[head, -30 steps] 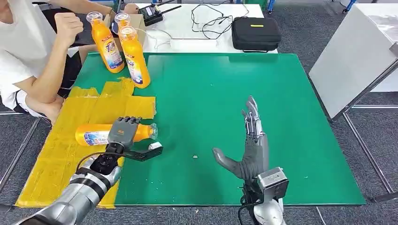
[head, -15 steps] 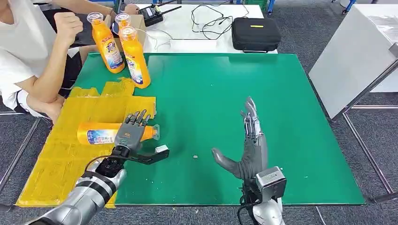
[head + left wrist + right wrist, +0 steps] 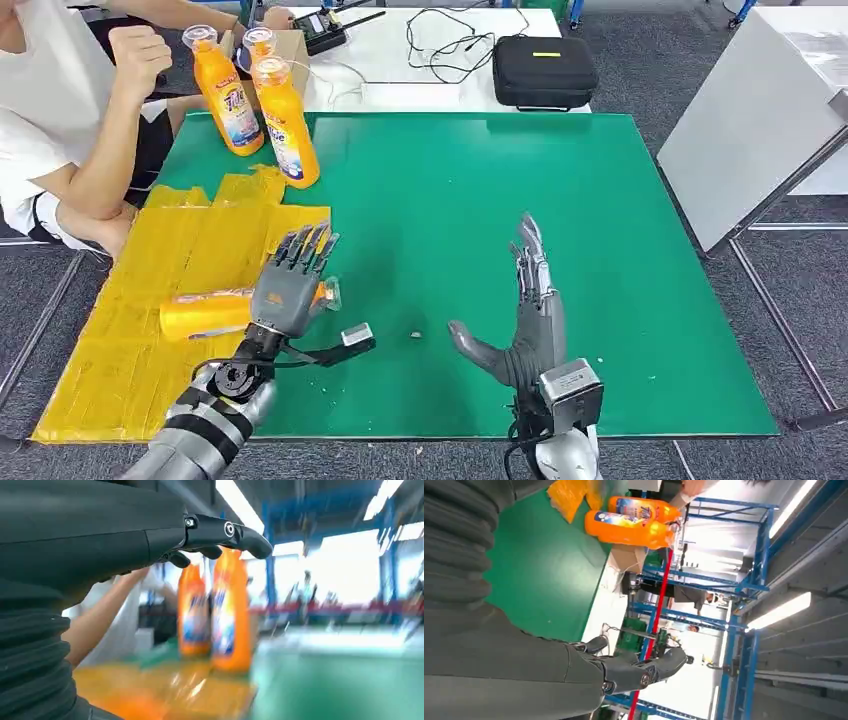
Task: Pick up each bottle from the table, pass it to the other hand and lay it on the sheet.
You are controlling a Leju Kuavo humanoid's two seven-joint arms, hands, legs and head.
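One bottle down, three to go, by the look of it: a lying orange bottle (image 3: 205, 311) flat on the yellow sheet (image 3: 130, 330) at the near left of the green tabletop (image 3: 600, 250), its capped end pointing toward the sheet's inner edge. Left to do, judging from the layout: three upright bottles (image 3: 285, 125) at the far left corner of the tabletop, side by side and almost touching, the nearest one just off the sheet's far edge, each needing a pick, a hand-over and a lay-down. Above the lying bottle's neck end, the left robot hand (image 3: 290, 285), fingers spread and angled up and away, thumb out to the side, holding nothing; hard to tell whether the palm grazes the bottle or hangs just clear of it. From the left wrist view, fingers stretched forward with empty air beneath and two of the standing bottles (image 3: 215, 615) blurred ahead. Near the middle of the tabletop's near edge, the right robot hand (image 3: 525, 320), flat and open, fingers straight and close together pointing away from the body, thumb splayed toward the left, empty, well apart from every bottle. At the far left, a seated person (image 3: 70, 120), forearm raised near the standing bottles, touching none of them.
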